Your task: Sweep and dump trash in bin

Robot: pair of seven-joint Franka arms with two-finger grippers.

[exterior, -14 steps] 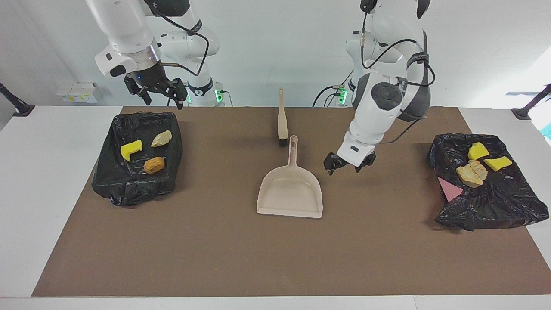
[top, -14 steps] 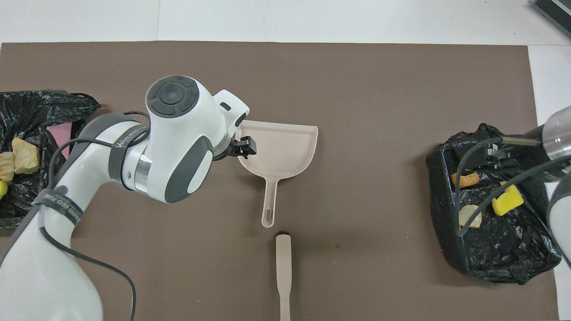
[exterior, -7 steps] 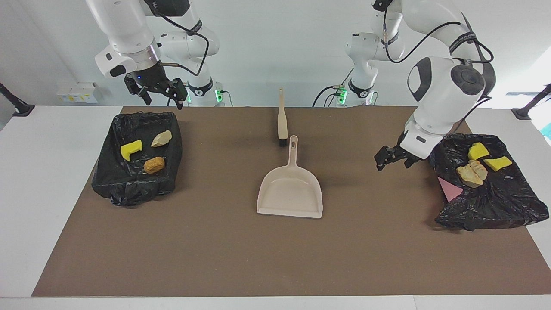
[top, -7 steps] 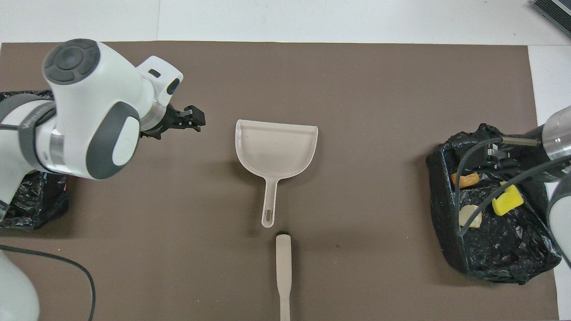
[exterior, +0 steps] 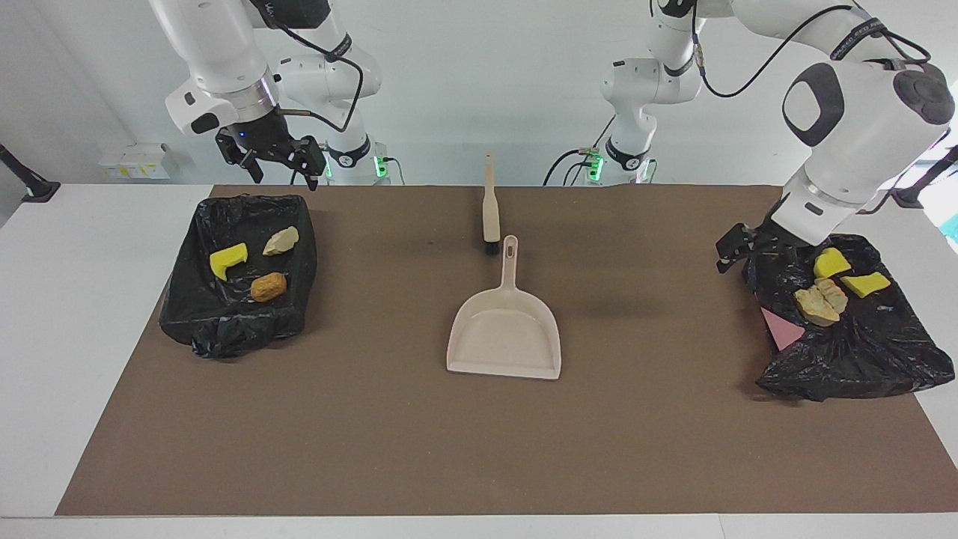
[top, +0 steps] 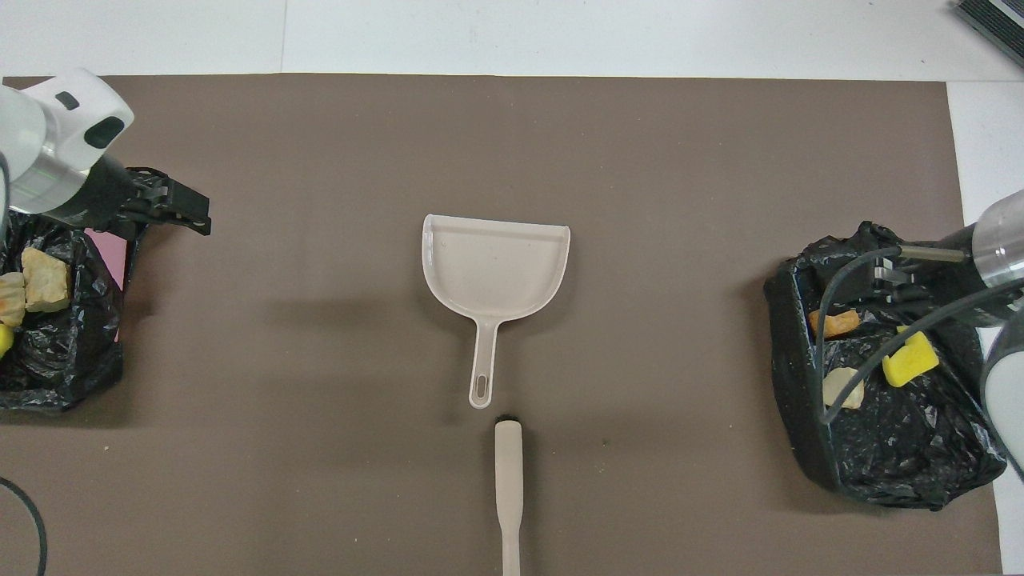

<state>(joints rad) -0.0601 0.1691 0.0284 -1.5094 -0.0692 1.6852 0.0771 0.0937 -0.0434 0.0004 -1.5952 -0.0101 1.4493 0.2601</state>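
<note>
All the trash I see lies in two black-lined bins. The bin (exterior: 224, 322) at the right arm's end holds a yellow chunk (exterior: 228, 260), a tan lump (exterior: 281, 240) and an orange-brown lump (exterior: 268, 287). The bin (exterior: 861, 359) at the left arm's end holds yellow chunks (exterior: 831, 262) and tan lumps (exterior: 819, 299). My left gripper (exterior: 733, 254) hangs open and empty over that bin's edge toward the table's middle. My right gripper (exterior: 277, 161) waits open above the other bin, toward its side away from the robots.
A beige dustpan (exterior: 505, 329) lies empty in the middle of the brown mat (exterior: 374, 434), its handle pointing toward the robots. A beige hand brush (exterior: 490, 209) lies just nearer to the robots than the dustpan. A pink piece (exterior: 782, 329) shows at the left-end bin's rim.
My left gripper has swung away from beside the dustpan toward the left arm's end, still moving over the bin's edge, empty throughout. The right arm has not moved.
</note>
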